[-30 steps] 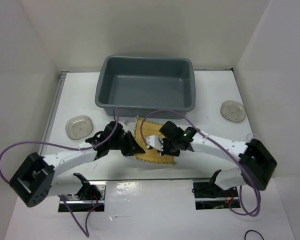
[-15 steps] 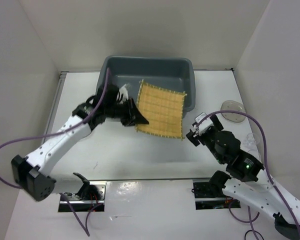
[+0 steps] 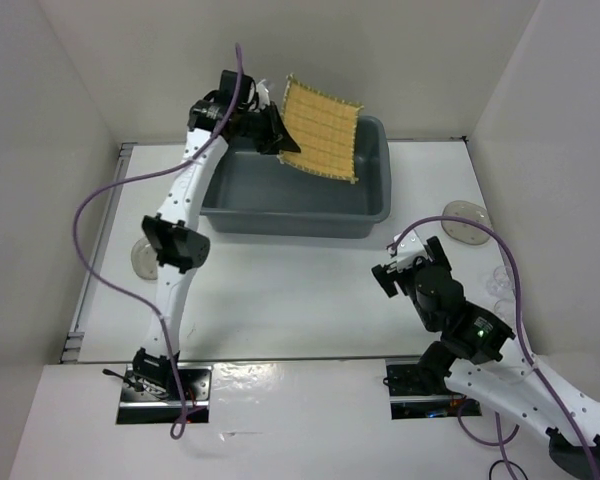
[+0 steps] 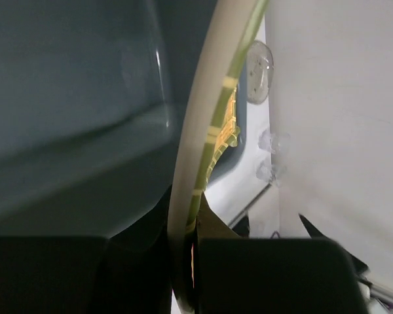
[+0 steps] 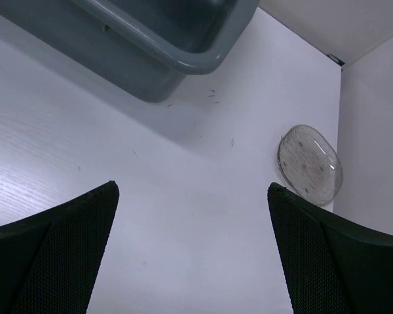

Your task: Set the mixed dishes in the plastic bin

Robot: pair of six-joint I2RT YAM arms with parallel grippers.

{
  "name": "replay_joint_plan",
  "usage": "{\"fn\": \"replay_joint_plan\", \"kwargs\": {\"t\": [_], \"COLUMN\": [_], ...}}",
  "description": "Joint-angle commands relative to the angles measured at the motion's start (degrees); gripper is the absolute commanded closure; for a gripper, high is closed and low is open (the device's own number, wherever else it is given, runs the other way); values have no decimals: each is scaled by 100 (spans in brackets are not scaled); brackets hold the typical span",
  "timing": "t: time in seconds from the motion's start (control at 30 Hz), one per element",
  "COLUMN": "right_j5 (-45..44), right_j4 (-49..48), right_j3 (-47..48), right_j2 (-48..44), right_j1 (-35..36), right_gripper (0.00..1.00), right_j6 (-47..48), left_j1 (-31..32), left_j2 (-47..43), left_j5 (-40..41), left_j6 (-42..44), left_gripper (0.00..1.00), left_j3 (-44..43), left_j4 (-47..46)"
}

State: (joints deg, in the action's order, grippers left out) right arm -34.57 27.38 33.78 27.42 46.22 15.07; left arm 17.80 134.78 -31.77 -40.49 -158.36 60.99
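Left fingers (image 3: 270, 130): closed on one edge of the bamboo mat (image 3: 321, 128); in the left wrist view the mat runs edge-on out of the pinch.
Right fingers (image 5: 59, 248): spread wide apart, nothing between them, hanging above bare desk (image 5: 150, 170).
Bamboo mat: in the air and tilted, over the far side of the plastic bin (image 3: 280, 215); in the top view its lower edge hangs over the bin's inside. It is not lying in the bin.
Plastic bin: on the desk towards the far wall, between the two arms; what shows of its grey inside holds no dishes.
Right clear plate (image 3: 466, 221): flat on the desk, to the right of the bin and near the right wall, beyond the right fingers.
Left clear plate (image 3: 142, 258): on the desk left of the bin's near corner, partly hidden behind the left arm (image 3: 175, 235).
Left arm: stretched up and forward to the bin's far left corner.
Right arm (image 3: 460, 325): raised over the desk's right side, well apart from the bin.
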Motion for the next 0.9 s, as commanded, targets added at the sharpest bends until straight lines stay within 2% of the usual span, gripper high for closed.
{"fn": "replay_joint_plan", "kwargs": {"t": [0.0, 0.03, 0.1, 0.17, 0.37, 0.5, 0.57, 0.7, 0.73, 0.77, 0.83, 0.87], "right_j5": [-235, -235, -235, -235, -357, -358, -358, -358, -358, -358, -358, -358], "right_j4": [-444, -444, -444, -496, -496, -496, -496, -496, -496, -496, -496, -496], "right_j3": [-56, -108, -108, -108, -161, -161, -161, -161, -161, -161, -161, -161], "right_j2": [-53, -53, -105, -105, -158, -158, -105, -53, -53, 8, 61, 62], "right_j1": [-34, -34, -34, -34, -34, -34, -34, -34, -34, -34, -86, -86], "right_gripper": [1, 1, 1, 1, 1, 1, 1, 1, 1, 1, 1, 1], "right_j6": [-154, -154, -154, -154, -154, -154, -154, -154, -154, -154, -154, -154], "left_j1": [39, 39, 162, 162, 215, 162, 162, 162, 162, 162, 162, 162], "left_j2": [1186, 1243, 1706, 2050, 2649, 3018, 3089, 3089, 3089, 3089, 3037, 3037], "left_j5": [-732, -795, -498, -646, -646, -777, -778, -489, -488, -488, -261, -164], "left_j6": [-63, -64, -64, -64, 6, -239, -327, -574, -652, -653, -653, -653], "left_gripper": [100, 100, 100, 100, 100, 100, 96, 78, 59, 48, 14, 0], "left_j3": [-1704, -1567, -1941, -2154, -2137, -2137, -2137, -2137, -2137, -2137, -2137, -2137], "left_j4": [792, 591, 703, 765, 739, 599, 537, 467, 466, 414, 483, 545]}}
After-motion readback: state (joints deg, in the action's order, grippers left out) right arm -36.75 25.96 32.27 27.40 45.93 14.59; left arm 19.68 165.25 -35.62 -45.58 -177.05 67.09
